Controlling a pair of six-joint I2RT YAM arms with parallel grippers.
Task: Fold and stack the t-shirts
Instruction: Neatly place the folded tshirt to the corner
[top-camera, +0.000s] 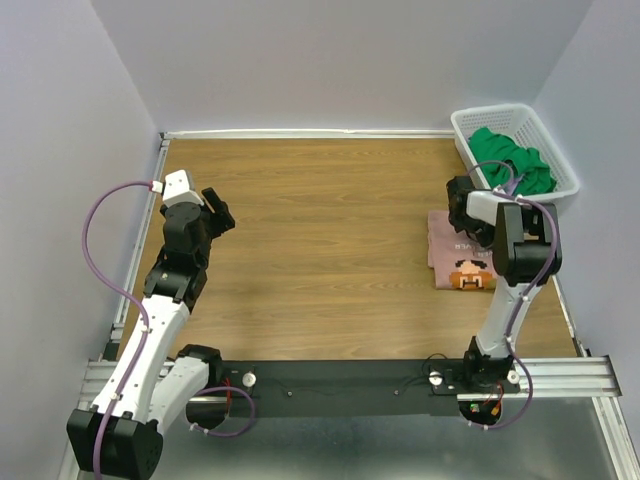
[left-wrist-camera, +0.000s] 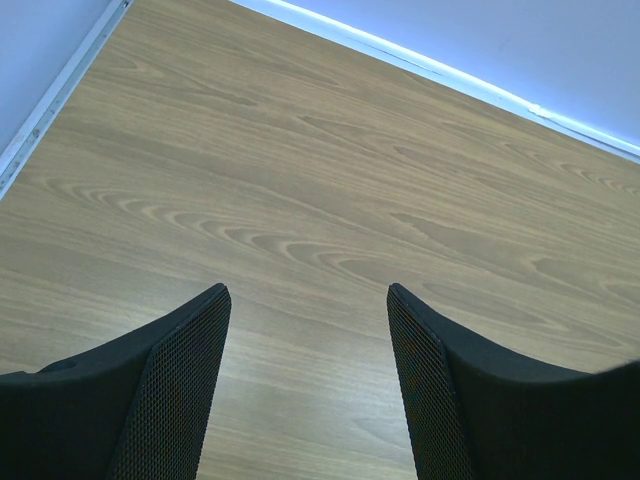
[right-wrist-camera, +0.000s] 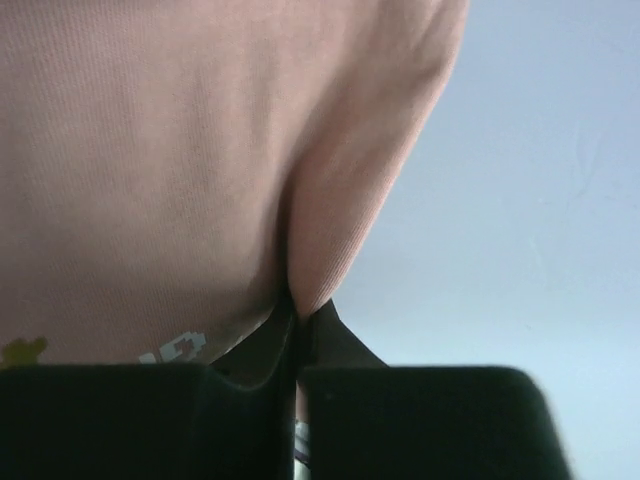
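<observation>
With right fingers (right-wrist-camera: 258, 352), reaches down and pinches a pink t-shirt (right-wrist-camera: 150, 180) fold; holds left fingers (left-wrist-camera: 170, 400) wide, tilted over counter (left-wrist-camera: 300, 150).

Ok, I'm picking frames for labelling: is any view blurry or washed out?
Top view: sharp, evenly lit. Left wrist view: table grain crisp, bluish cast on the wall. Right wrist view: pink shirt very close, soft and out of focus.

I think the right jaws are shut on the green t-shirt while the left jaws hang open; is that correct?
Not quite: the right wrist view shows the right jaws shut on the pink t-shirt; the green t-shirt lies in the basket. Otherwise correct.
</observation>
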